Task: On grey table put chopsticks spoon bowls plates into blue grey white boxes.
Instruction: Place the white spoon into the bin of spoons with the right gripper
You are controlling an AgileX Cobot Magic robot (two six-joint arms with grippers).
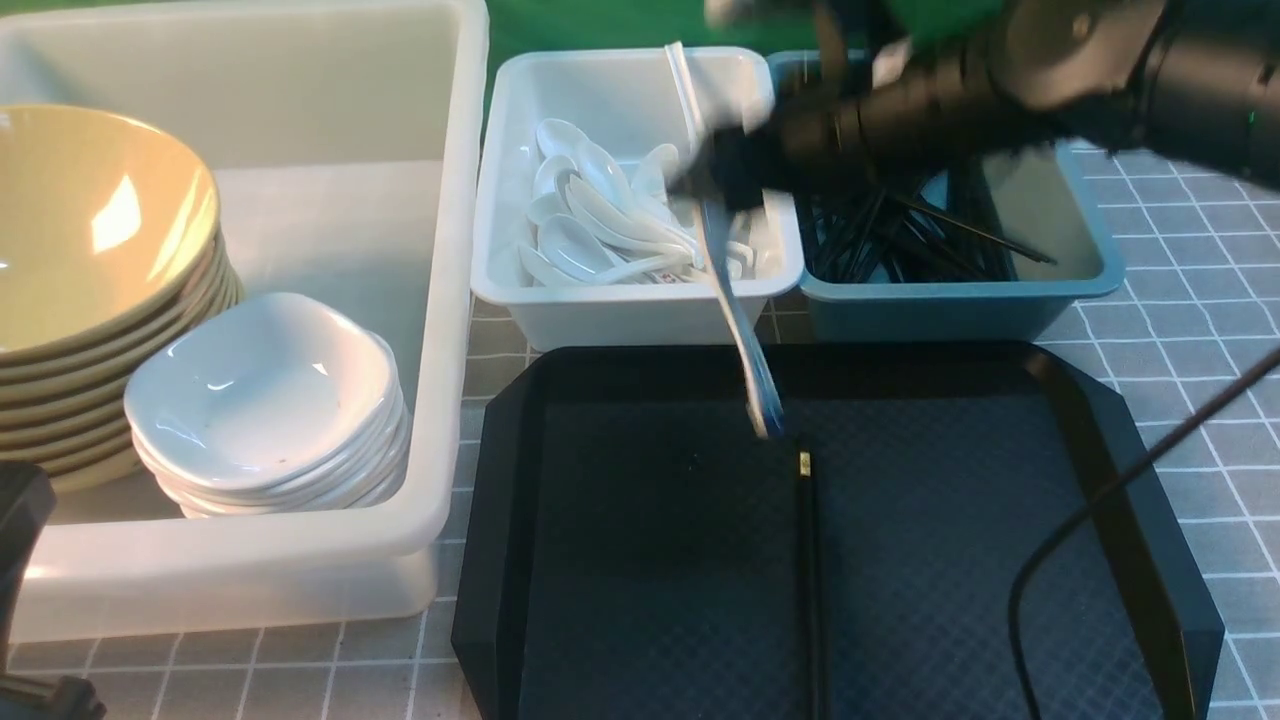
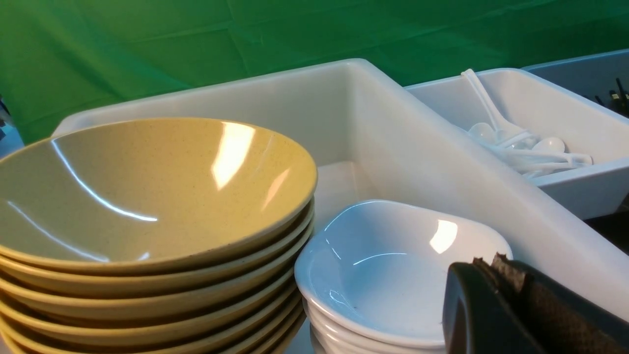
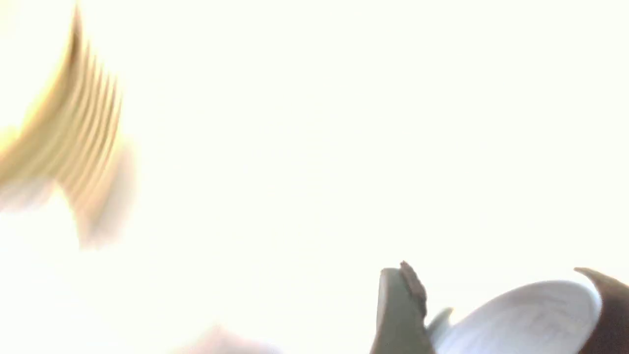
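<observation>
Above the small white rectangular bin, the right claw pinches the scoop of a white ceramic soup spoon between its two fingers. The handle hangs down past the bin's near rim, its blue tip over the black diamond-textured tray. Motion blur softens both. More white spoons lie in the bin; black chopsticks fill the blue-grey bin beside it. One black chopstick with a gold band lies on the tray. Stacked tan-yellow bowls and white rounded-square plates sit in the large off-white tub on the squared grey table. The left claw shows only partly, beside the plates; it is shut and empty.
</observation>
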